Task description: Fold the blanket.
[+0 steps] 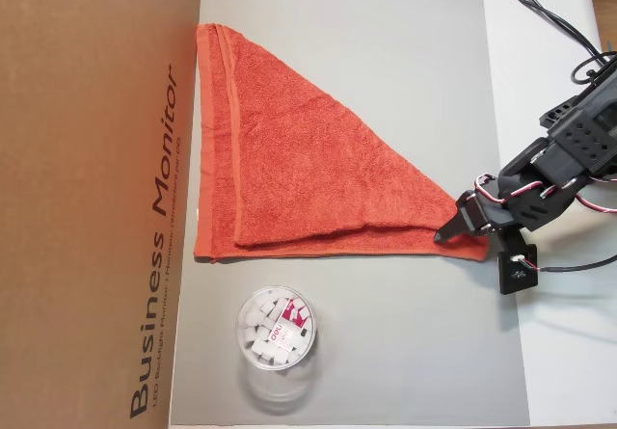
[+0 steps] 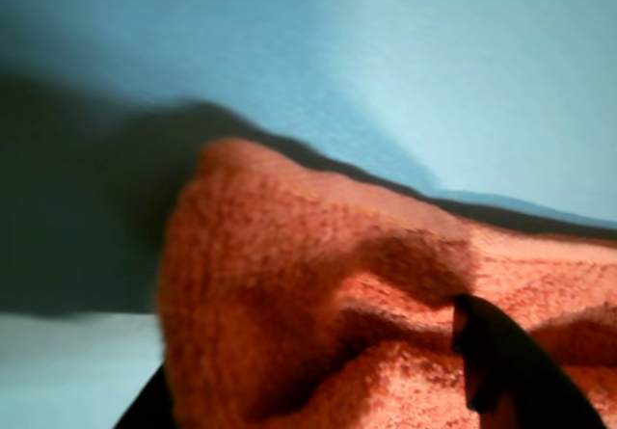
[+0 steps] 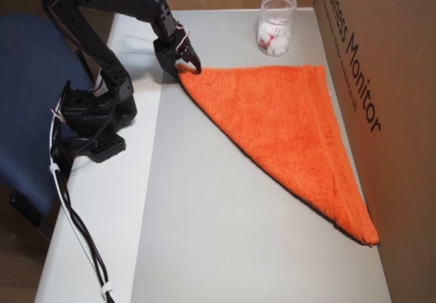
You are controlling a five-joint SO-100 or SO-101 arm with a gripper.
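Cardboard first, since it's the biggest thing around: a monitor box runs along one whole side of my grey mat, and the blanket sits on that mat with one hemmed edge right up against the box. It's lying as a triangle with one layer over another, so I'd say the first diagonal fold is basically done. The upper layer doesn't quite line up along the bottom edge in one overhead view; a strip of the lower layer pokes out.

My arm is parked off the mat, reaching over to the pointed corner farthest from the box. The gripper is right at that tip, and the wrist view shows terry cloth bunched up between the fingers, so I read it as pinching the blanket corner, though it's dim and blurry in there.

Smallest thing is a clear jar of white bits, sitting on the mat near the blanket's edge but not touching it.

Next move, my guess: lift that corner just enough to clear the pile and carry it across toward the box side for a smaller triangle. Don't want to drag the bottom layer or clip the jar.
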